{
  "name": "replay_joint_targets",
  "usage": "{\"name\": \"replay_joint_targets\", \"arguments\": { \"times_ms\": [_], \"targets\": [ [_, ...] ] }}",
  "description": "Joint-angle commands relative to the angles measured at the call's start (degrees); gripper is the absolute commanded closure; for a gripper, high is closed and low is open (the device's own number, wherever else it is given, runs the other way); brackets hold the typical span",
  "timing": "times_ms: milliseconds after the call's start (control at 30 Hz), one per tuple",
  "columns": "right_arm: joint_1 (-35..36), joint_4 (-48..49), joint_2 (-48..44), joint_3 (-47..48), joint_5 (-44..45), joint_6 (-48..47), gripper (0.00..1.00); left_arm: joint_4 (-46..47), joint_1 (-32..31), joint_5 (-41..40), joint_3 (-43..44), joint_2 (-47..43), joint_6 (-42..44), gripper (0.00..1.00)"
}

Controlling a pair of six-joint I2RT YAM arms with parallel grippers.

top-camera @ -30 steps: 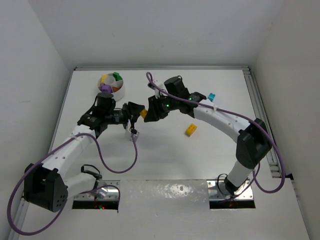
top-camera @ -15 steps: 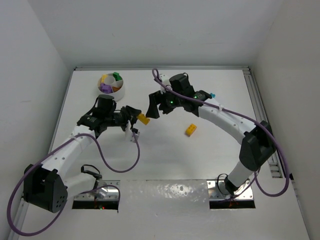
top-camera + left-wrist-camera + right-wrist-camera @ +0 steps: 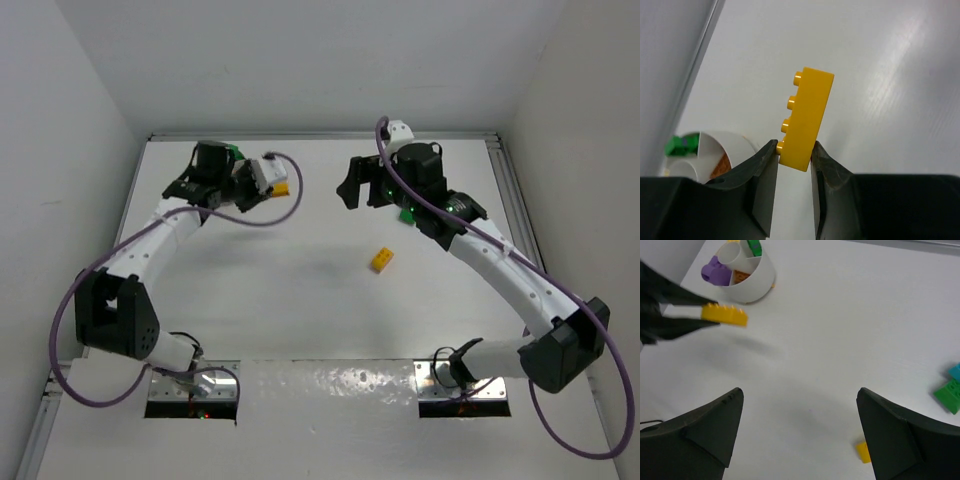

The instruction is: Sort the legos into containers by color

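A yellow lego (image 3: 807,117) stands on end between the fingers of my left gripper (image 3: 794,145), which is shut on it above the table. In the top view this gripper (image 3: 283,187) hangs just right of the bowl, whose body my left arm hides. The white divided bowl (image 3: 754,279) holds purple (image 3: 715,272), orange (image 3: 740,276) and green (image 3: 755,247) legos. My right gripper (image 3: 800,391) is open and holds nothing; in the top view it (image 3: 352,188) sits at mid-back. Another yellow lego (image 3: 381,260) lies on the table.
A teal lego (image 3: 956,371) and a green lego (image 3: 949,392) lie together at the right of the right wrist view. The side walls and back wall enclose the white table (image 3: 320,310). The bowl's rim (image 3: 727,145) shows low left of the held brick.
The right gripper let go of the yellow lego, opened wide and drew back to the right. The left arm swung up and back toward the bowl with the lego held.
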Motion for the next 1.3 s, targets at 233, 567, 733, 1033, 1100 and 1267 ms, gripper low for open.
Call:
{"name": "replay_joint_targets", "arguments": {
  "times_ms": [233,567,733,1033,1100,1267],
  "targets": [
    [0.0,2.1,-2.3,-6.3,5.2,0.4,0.09,2.6,17.8,-5.4,23.2,13.6,-41.8,1.0],
    [0.0,0.5,1.9,-4.4,3.2,1.3,0.09,3.0,28.4,-9.3,33.9,27.6,-40.4,1.0],
    [0.0,-2.7,4.9,-0.9,2.9,2.3,0.1,7.9,28.4,-8.6,33.6,32.7,-41.0,1.0],
    [0.0,-4.2,5.6,0.0,4.1,3.5,0.1,11.4,27.5,-4.1,30.7,35.7,-39.8,1.0],
    [0.0,-4.4,5.8,0.0,4.3,3.7,0.1,10.6,27.1,-4.5,30.6,36.7,-38.9,1.0],
    [0.0,-5.2,6.1,0.6,4.2,3.5,0.1,12.5,26.5,-5.8,29.8,37.2,-39.8,1.0]
  ]
}}
